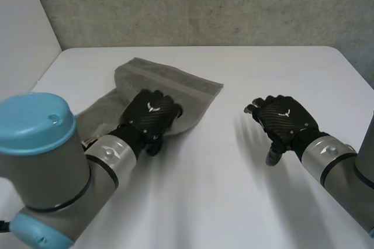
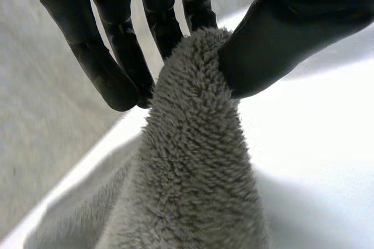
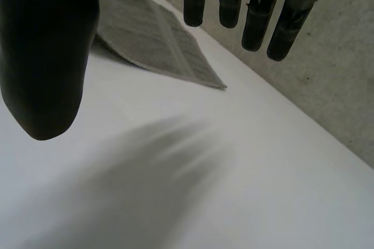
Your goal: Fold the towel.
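As seen at centre left of frame, lying rumpled on counter (image 1: 234, 202): towel (image 1: 193, 88), soft, light, fluffy; likely to sag, not to slip. Pinched at raised fold by left hand (image 1: 153, 111), fingers (image 2: 117, 68) against thumb (image 2: 280, 38). Right hand (image 1: 286, 121) open, empty, at right. Better to take corners or hem.

Both the left hand (image 1: 153, 111) and the right hand (image 1: 285, 117) are black with a carbon-weave back and a small white emblem. Their fingers (image 2: 117, 56) are smooth, glossy black. Silver-grey wrist cuffs (image 1: 111, 155) follow. At lower left a grey joint (image 1: 41, 173) wears a light-blue cap (image 1: 35, 121).
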Controlling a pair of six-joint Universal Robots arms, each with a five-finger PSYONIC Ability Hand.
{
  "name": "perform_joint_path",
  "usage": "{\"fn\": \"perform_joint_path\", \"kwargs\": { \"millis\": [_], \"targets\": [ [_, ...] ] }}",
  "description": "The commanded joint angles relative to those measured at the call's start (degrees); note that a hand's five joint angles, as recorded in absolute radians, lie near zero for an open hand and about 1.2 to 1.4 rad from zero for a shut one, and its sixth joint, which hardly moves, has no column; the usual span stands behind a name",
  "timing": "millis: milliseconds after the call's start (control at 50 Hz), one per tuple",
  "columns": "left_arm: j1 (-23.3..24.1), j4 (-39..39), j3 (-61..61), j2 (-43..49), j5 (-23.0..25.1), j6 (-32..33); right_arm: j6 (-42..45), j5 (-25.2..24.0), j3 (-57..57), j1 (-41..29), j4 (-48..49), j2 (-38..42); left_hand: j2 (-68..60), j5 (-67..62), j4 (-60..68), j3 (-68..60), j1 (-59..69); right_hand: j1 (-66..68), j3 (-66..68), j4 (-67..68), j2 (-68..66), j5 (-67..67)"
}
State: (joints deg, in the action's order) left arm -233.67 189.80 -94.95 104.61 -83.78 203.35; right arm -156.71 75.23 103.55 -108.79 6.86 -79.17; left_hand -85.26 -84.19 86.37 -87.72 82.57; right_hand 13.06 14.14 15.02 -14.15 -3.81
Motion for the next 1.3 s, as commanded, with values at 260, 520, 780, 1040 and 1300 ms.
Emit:
{"fn": "perform_joint_path", "kwargs": {
  "millis": [260, 520, 780, 1040, 1300],
  "targets": [
    [5.8, -0.3, -8.8, -25.0, 0.0, -12.4, -12.9, 0.4, -6.9, -4.7, 5.9, 5.2, 5.3, 14.2, -6.4, 7.7, -2.6, -3.1, -4.1, -5.0, 4.1, 3.8],
    [4.5, -0.1, -12.5, -28.2, -0.2, -12.6, -15.1, 1.1, -12.8, -10.8, 3.6, 20.4, 5.3, 14.2, -6.4, 7.7, -2.6, -0.1, -1.2, -2.1, 1.2, 0.9],
    [-4.5, -0.1, -13.2, -27.2, 0.5, -12.6, -15.0, 0.4, -13.7, -9.4, -2.6, 10.4, 5.3, 14.2, -6.4, 7.7, -2.6, -3.1, -4.1, -5.0, 4.1, 3.8],
    [-5.1, 0.3, -13.8, -26.9, 0.6, -12.6, -10.3, -3.0, -10.0, -2.5, -10.2, 2.5, 5.3, 14.2, -6.4, 7.7, -2.6, -3.1, -4.1, -5.0, 4.1, 3.8],
    [-5.2, 0.4, -12.5, -26.9, 0.5, -12.7, -11.4, -6.5, -8.7, -4.1, -9.8, 9.7, 5.3, 14.2, -6.4, 7.7, -2.6, -0.8, -1.9, -2.7, 1.9, 1.5]
  ]
}}
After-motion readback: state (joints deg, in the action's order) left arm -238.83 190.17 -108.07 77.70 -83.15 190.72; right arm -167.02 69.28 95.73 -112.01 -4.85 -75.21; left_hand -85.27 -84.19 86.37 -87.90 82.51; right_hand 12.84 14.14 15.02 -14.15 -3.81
